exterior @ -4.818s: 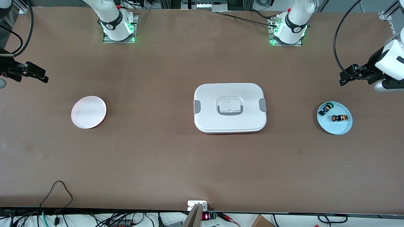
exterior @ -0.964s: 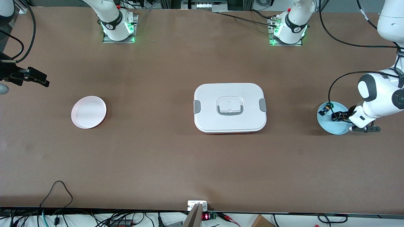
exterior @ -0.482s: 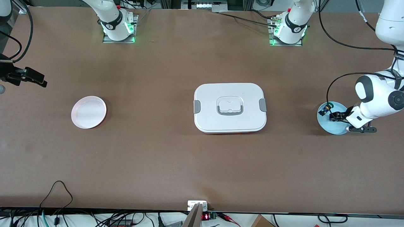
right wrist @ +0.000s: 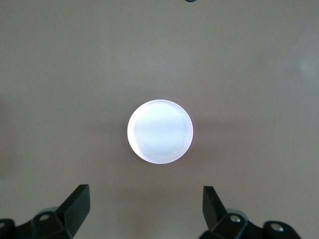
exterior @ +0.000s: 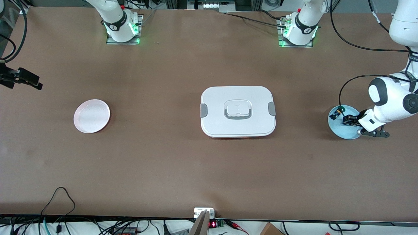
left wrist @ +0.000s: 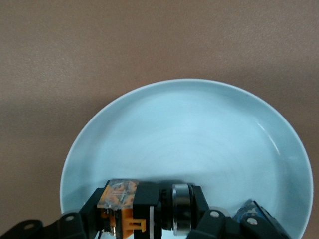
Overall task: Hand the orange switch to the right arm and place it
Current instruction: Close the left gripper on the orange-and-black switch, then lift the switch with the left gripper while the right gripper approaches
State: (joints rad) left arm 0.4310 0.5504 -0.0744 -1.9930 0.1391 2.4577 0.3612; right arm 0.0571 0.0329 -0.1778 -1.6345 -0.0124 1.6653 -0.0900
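The orange switch (exterior: pixel 347 121) lies on its side on the light blue plate (exterior: pixel 345 133) at the left arm's end of the table. My left gripper (exterior: pixel 348 121) is down on that plate, closing on the switch. In the left wrist view the orange switch (left wrist: pixel 142 211), black with an orange base and a silver ring, sits between the fingers (left wrist: pixel 75 223) of the left gripper (left wrist: pixel 145 221), low over the blue plate (left wrist: pixel 189 134). My right gripper (exterior: pixel 28 81) hangs open and empty over the right arm's end of the table; the right wrist view shows this gripper (right wrist: pixel 144 201) with its fingers wide apart.
A green-capped switch (exterior: pixel 336 114) lies on the same blue plate, beside the orange one. A white lidded box (exterior: pixel 237 111) sits mid-table. A pink plate (exterior: pixel 91 116) lies toward the right arm's end, seen from above as a pale plate (right wrist: pixel 159 130).
The left gripper's jaws are closing on the orange switch on the blue plate. The right gripper has drifted a little toward the table's end.
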